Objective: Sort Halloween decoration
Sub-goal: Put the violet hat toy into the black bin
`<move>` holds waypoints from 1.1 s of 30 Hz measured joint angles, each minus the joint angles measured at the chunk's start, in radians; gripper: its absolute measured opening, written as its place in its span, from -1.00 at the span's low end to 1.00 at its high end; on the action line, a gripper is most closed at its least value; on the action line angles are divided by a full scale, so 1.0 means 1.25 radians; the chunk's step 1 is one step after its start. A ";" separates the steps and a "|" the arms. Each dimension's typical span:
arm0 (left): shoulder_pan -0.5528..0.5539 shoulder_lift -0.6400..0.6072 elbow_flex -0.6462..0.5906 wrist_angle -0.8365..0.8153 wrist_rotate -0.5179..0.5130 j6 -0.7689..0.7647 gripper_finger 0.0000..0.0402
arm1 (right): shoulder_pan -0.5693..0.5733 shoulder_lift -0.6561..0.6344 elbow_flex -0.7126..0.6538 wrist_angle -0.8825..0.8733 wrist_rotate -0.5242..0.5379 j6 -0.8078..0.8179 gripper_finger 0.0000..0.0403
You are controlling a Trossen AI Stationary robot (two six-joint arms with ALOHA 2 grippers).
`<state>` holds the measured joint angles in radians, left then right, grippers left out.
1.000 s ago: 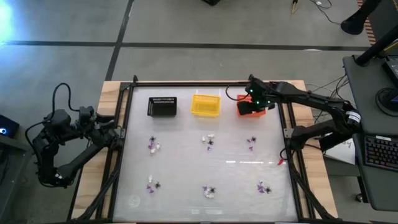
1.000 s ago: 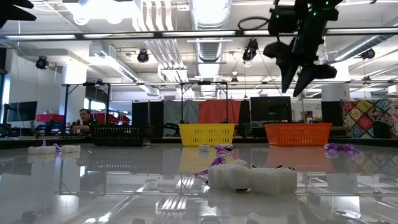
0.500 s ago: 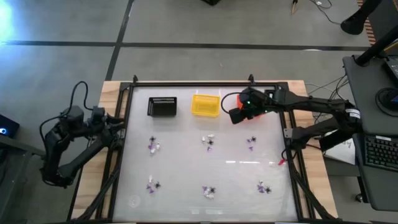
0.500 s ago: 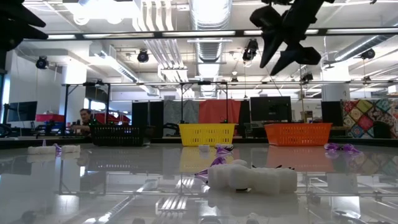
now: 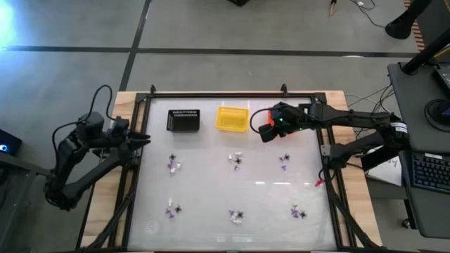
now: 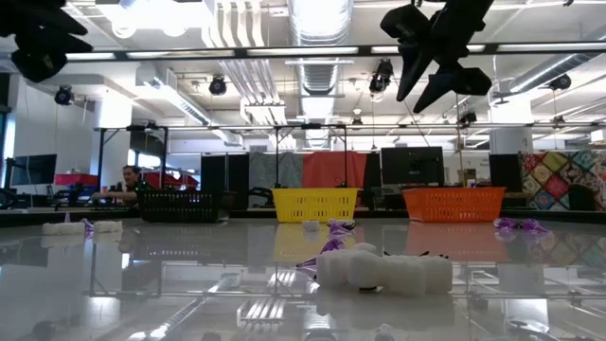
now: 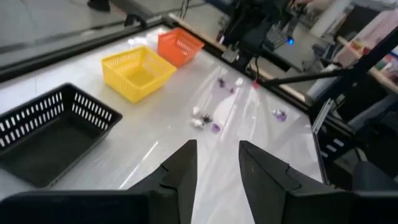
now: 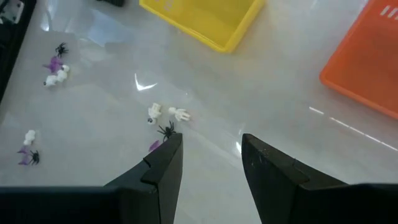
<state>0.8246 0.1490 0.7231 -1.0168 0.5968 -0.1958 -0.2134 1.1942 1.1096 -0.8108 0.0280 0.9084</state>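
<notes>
Three baskets stand in a row along the far side of the table: a black basket on the left, a yellow basket in the middle and an orange basket, which in the high view is mostly hidden under the right arm. All three look empty where their insides show.

The trinkets lie in six small clusters on the glossy tabletop, in two rows of three, well apart from one another and none in a basket. In the nearer-to-baskets row are a purple, black and white cluster at left, a white and black cluster in the middle and a purple cluster at right. The front row holds a left cluster, a middle cluster and a right cluster.

The right gripper hangs in the air over the orange basket's inner edge, between it and the yellow basket; its fingers are spread apart and empty, with the middle cluster showing beyond them in the right wrist view. The left gripper is raised at the table's left edge, near the black basket; its fingers stand apart with nothing between them
</notes>
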 joint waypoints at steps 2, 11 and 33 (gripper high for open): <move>0.000 0.027 0.000 0.000 0.000 0.014 -0.56 | 0.000 0.000 -0.001 0.000 0.000 -0.001 -0.23; 0.000 0.102 -0.010 -0.002 -0.001 0.066 -0.61 | 0.000 0.000 -0.002 0.000 0.001 -0.013 -0.23; -0.059 0.280 -0.043 -0.058 -0.072 -0.018 -0.55 | -0.002 0.000 -0.002 0.000 0.001 -0.077 -0.23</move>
<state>0.7506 0.4995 0.6694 -1.0887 0.5072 -0.2179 -0.2165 1.1942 1.1069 -0.8108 0.0288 0.8119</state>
